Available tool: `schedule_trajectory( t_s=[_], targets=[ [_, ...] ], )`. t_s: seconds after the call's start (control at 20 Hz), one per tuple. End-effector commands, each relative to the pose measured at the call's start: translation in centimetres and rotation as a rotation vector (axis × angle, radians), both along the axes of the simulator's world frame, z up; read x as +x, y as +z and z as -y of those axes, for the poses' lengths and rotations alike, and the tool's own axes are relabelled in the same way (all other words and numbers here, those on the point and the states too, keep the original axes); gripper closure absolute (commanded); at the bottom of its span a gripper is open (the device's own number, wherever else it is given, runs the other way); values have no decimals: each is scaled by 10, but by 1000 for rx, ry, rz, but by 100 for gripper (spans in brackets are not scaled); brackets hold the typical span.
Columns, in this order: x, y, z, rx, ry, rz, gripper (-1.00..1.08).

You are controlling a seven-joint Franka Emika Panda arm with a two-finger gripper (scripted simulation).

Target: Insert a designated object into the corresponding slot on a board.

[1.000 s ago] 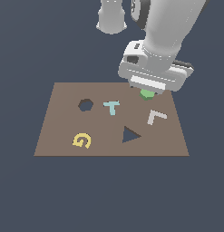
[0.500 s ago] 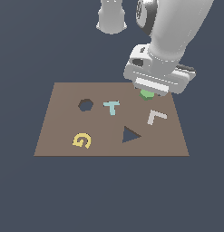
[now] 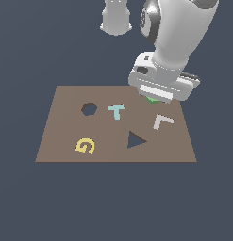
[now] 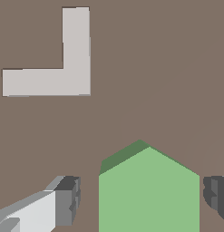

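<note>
The green hexagonal block (image 4: 148,195) lies near the far right corner of the brown board (image 3: 66,141), half hidden under the hand in the exterior view, where only a green sliver (image 3: 152,100) shows. My gripper (image 4: 140,199) is open and straddles the block. One grey fingertip (image 4: 68,199) stands on one side and the other (image 4: 215,195) on the opposite side, each with a narrow gap to the block. The dark hexagonal slot (image 3: 89,109) is far off, toward the exterior view's left, with nothing in it.
A teal T (image 3: 116,111), a yellow G (image 3: 85,145), a pale L (image 3: 161,121) and a dark triangular hole (image 3: 135,140) share the board. In the wrist view the L (image 4: 63,68) lies just beyond the block.
The hand has shifted slightly to the exterior view's right and come down lower over the green block. The block has stayed in place.
</note>
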State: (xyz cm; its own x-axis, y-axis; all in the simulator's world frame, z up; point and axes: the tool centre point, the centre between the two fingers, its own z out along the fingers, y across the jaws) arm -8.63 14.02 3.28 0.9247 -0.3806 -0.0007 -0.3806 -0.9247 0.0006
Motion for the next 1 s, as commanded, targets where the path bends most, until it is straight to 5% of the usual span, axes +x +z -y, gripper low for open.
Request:
schedule_trajectory(
  t_s=[0.0, 0.05, 0.95],
  targets=[
    [0, -3, 0, 0, 0, 1, -92],
    [0, -3, 0, 0, 0, 1, 108],
    [-3, -2, 2, 1, 34, 2, 108]
  ],
)
